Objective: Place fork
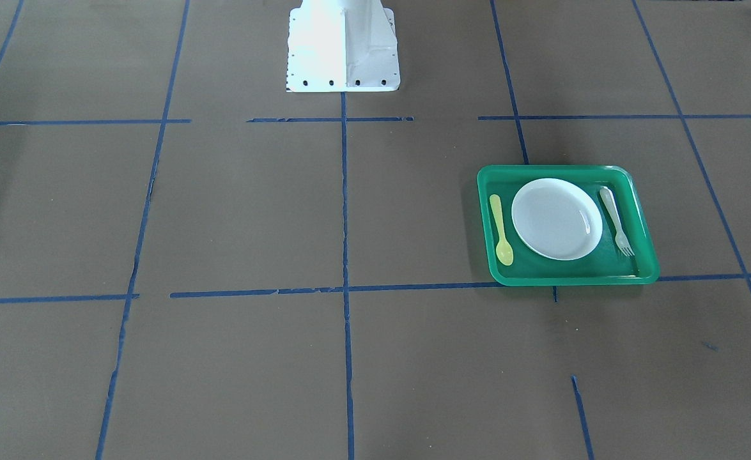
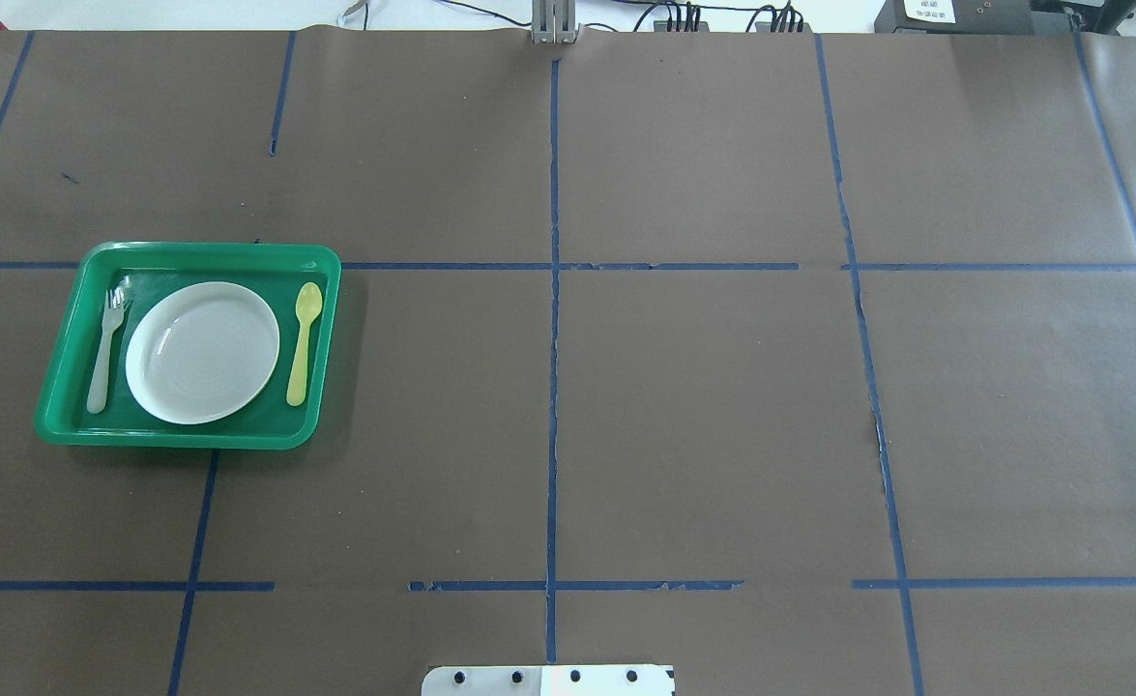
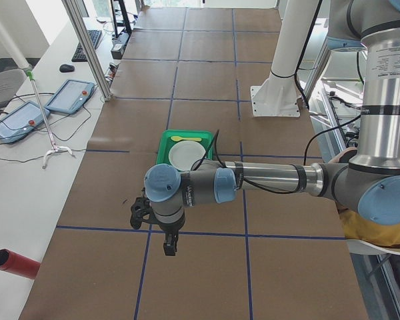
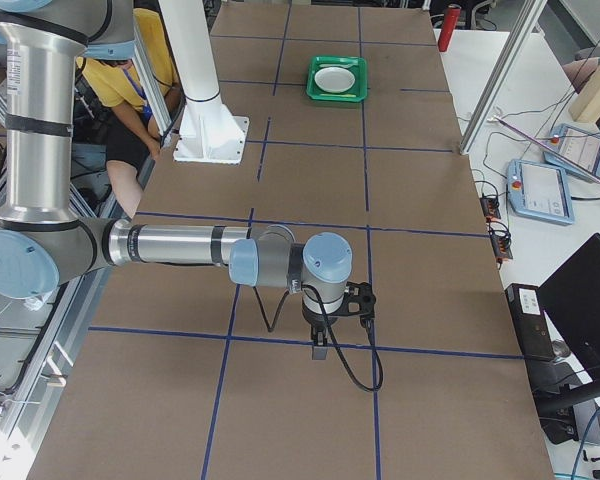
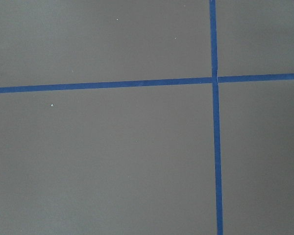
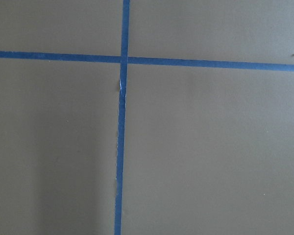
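Note:
The pale translucent fork (image 1: pixel 617 220) lies in the green tray (image 1: pixel 567 169), beside the white plate (image 1: pixel 557 218), tines toward the table's far side from the robot. It also shows in the overhead view (image 2: pixel 106 338), at the left edge of the tray (image 2: pixel 210 248). The left gripper (image 3: pixel 169 248) shows only in the exterior left view, hanging over bare table far from the tray. The right gripper (image 4: pixel 319 352) shows only in the exterior right view, over bare table. I cannot tell whether either is open or shut. Both wrist views show only brown paper.
A yellow spoon (image 2: pixel 304 331) lies in the tray on the plate's (image 2: pixel 202 352) other side. Blue tape lines (image 2: pixel 554 290) grid the brown table cover. The robot's white base (image 1: pixel 343 48) stands at the table's middle edge. A red cylinder (image 3: pixel 13 263) lies off the table.

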Robot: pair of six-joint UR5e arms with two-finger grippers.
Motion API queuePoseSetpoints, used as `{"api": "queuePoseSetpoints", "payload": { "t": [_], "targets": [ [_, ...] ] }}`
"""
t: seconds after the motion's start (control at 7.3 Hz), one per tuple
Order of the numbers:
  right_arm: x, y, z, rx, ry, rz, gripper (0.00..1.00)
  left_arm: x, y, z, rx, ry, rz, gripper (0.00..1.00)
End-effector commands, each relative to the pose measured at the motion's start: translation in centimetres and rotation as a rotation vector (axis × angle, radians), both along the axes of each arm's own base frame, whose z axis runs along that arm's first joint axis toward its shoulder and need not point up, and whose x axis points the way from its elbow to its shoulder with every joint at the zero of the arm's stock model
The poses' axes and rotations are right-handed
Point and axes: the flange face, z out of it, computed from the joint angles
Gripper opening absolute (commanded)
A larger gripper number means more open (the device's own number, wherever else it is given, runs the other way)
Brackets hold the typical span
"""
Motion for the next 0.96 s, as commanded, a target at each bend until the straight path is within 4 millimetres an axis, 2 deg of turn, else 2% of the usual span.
{"api": "queuePoseSetpoints", "payload": {
  "t": [0.0,0.27,0.41,0.82],
  "targets": [
    [0.0,0.0,0.0,0.0,0.0,0.0,1.0,0.03,-0.52,-0.59,0.008,-0.003,0.002,1.0],
    [0.0,0.0,0.0,0.001,0.0,-0.001,1.0,-0.05,-0.49,-0.63,0.016,-0.004,0.011,1.0],
    [0.0,0.0,0.0,0.001,0.0,-0.001,1.0,-0.3,-0.11,0.27,0.023,0.002,0.063,1.0],
    [0.0,0.0,0.0,0.001,0.0,-0.001,1.0,-0.45,-0.66,-0.42,0.019,0.005,0.076,1.0]
  ]
}}
